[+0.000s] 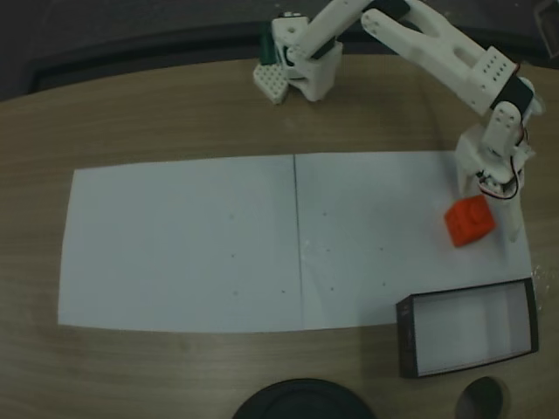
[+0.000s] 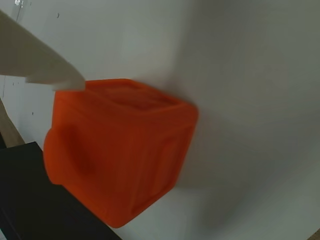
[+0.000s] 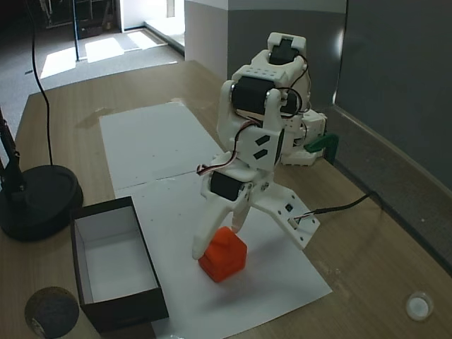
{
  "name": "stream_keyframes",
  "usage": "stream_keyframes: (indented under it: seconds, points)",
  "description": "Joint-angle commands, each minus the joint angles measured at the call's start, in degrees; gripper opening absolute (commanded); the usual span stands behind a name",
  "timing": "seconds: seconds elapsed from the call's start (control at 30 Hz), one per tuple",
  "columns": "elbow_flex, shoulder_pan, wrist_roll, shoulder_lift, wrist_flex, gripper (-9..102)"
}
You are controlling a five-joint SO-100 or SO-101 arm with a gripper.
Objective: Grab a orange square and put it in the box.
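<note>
Closing in on the cube (image 3: 222, 258), with the box (image 1: 406, 339) yet to be filled.

On the white paper (image 1: 183, 244) sits the cube, near the box but apart from it, and the box's white inside holds nothing. The gripper (image 3: 219, 240) stands over the cube with its jaws spread, one finger (image 3: 207, 229) down along the cube's side; in the wrist view a finger tip (image 2: 57, 77) touches its top edge. No grip looks made, so I judge that closing, lifting, carrying and dropping all remain.
</note>
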Motion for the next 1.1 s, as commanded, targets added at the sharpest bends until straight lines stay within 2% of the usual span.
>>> stream_keyframes:
  seconds: [0.0, 0.33, 0.5, 0.57, 0.87, 1.07]
  points:
    - [-6.4, 0.0, 0.4, -2.2, -0.6, 43]
    - [-7.7, -1.3, 0.0, -6.4, 0.0, 40]
    - [-7.7, -1.3, -0.1, -6.6, -0.2, 14]
    - [-7.7, -1.1, -0.2, -6.4, -0.5, 7]
    - [-9.7, -0.5, -4.2, -6.2, 0.1, 7]
    - [-26.9, 3.4, -8.2, -6.2, 7.6, 7]
